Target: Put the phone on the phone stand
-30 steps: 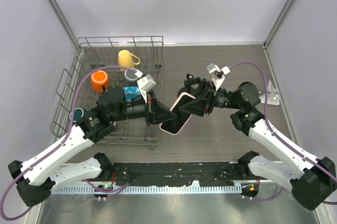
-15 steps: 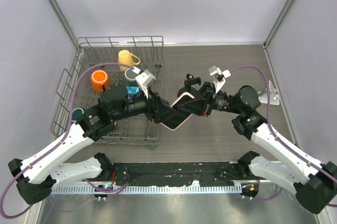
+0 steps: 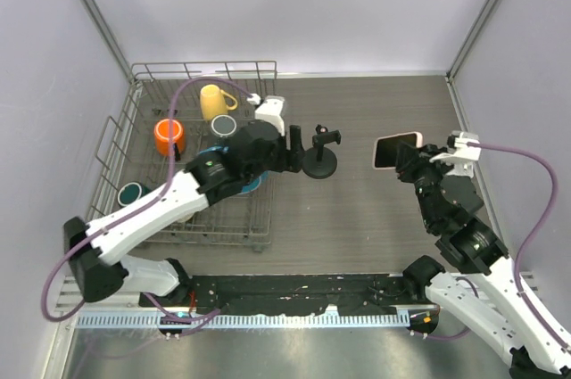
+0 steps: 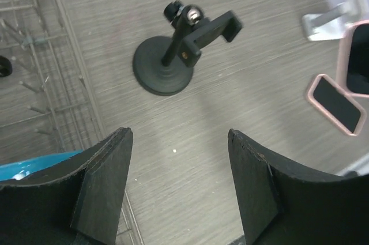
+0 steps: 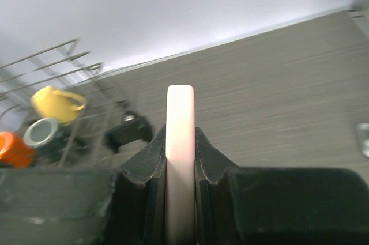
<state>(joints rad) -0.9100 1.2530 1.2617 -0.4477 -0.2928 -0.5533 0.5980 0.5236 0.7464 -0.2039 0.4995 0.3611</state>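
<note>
Now that the left claw (image 4: pixel 179 187) has let go and hangs open beside the phone stand (image 3: pixel 320 163), the right claw (image 5: pixel 180 150) alone grips the phone (image 3: pixel 397 149), to the stand's right, ready for placing.

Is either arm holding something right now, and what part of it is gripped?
The right gripper holds the pink phone, its jaws pinching the two flat faces near one end. The left gripper is open and empty.
</note>
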